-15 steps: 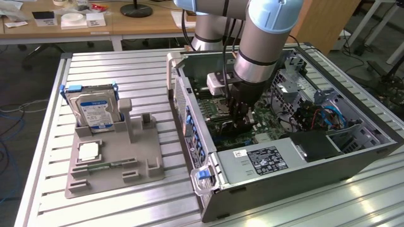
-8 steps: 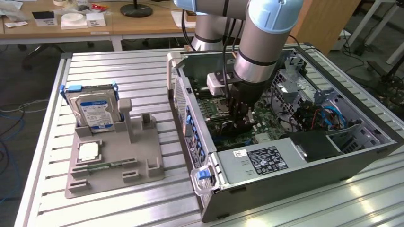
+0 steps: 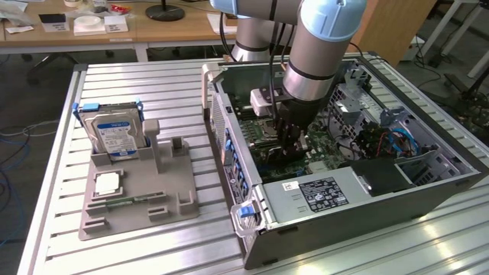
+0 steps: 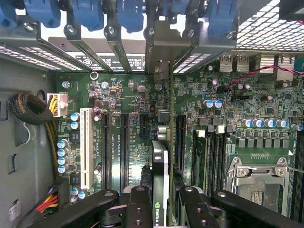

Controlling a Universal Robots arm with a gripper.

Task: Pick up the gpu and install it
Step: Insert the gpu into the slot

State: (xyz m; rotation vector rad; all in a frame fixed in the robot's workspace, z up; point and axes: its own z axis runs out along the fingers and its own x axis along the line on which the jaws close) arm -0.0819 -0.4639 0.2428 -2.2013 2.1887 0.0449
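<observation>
While the arm reaches down into the open computer case (image 3: 359, 189):
Claw (image 4: 161, 202): closed on the gpu, a finger (image 4: 137, 204) pressing each face.
Gpu (image 4: 160, 166): held edge-on between the fingers, running straight ahead of the claw over the motherboard (image 4: 123, 95) slots, its metal bracket (image 4: 164, 47) at the far end by the case's rear wall.
Hidden: the card's lower edge; whether it sits in a slot cannot be told.
</observation>
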